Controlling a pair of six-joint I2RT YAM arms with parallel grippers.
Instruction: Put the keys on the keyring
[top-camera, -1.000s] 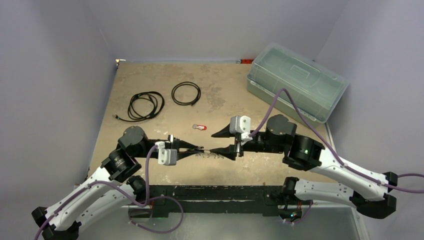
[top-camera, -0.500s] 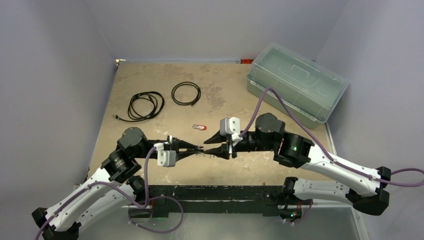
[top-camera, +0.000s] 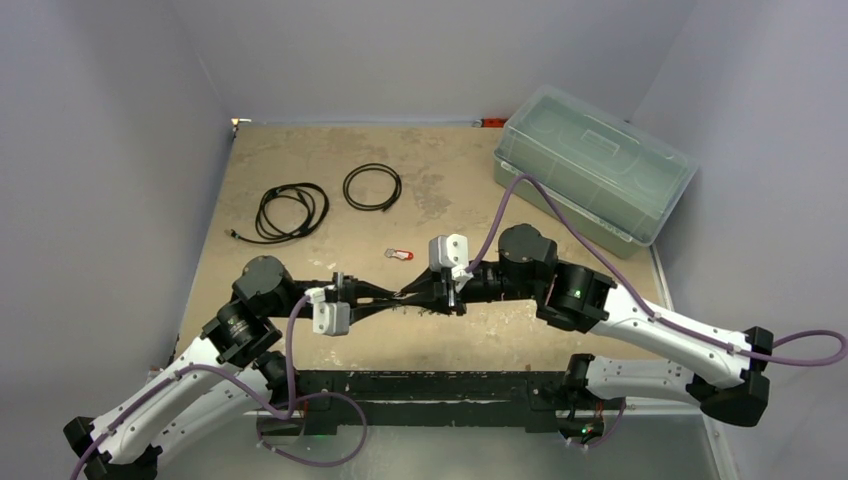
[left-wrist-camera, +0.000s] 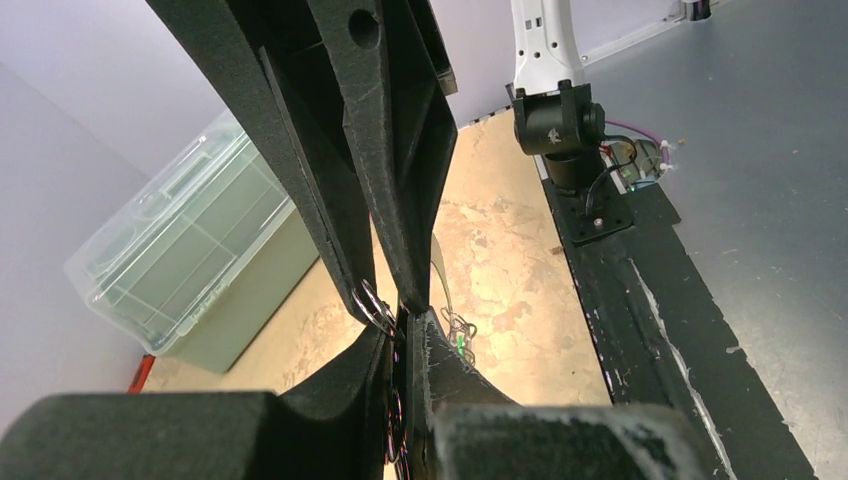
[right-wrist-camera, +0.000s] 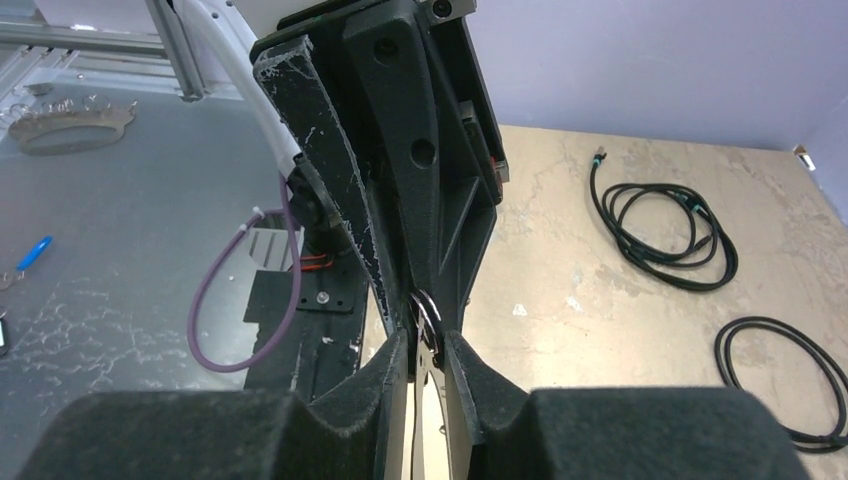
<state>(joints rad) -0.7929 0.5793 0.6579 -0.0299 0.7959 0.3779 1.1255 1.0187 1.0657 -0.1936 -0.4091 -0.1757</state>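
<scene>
1. The left gripper (left-wrist-camera: 402, 325) is clamped fully shut at mid-table, nose to nose with the right gripper (right-wrist-camera: 427, 340). A beaded strand in its slit looks to be the keyring (left-wrist-camera: 441, 278), and the pale loop droops below the tips. That clamp should be firm and the arm motionless while the other one works.
2. The right fingers stand a little apart, straddling a small wire ring (right-wrist-camera: 425, 308) that pokes out at the left tips. I cannot tell whether the pads touch it, nor whether it belongs to the keyring or to a key.
3. The step looks like taking a second hold. It is best to centre the wire in the gap first, then close slowly so both pads land together; a one-sided touch would likely twist or flick so thin a thing away.
4. The pinch should land just clear of the left tips, since the two sets of fingers are very close and could clash.
5. No pulling until the grip is sure: a tug could drag the loop out of the left jaws. A green key (left-wrist-camera: 458, 345) seems to dangle at the loop's low end and would swing.
6. The red key (top-camera: 398, 254) lies on the table (top-camera: 450, 200) just beyond the grippers, off the loop, so it remains to be threaded; I see no black key
</scene>
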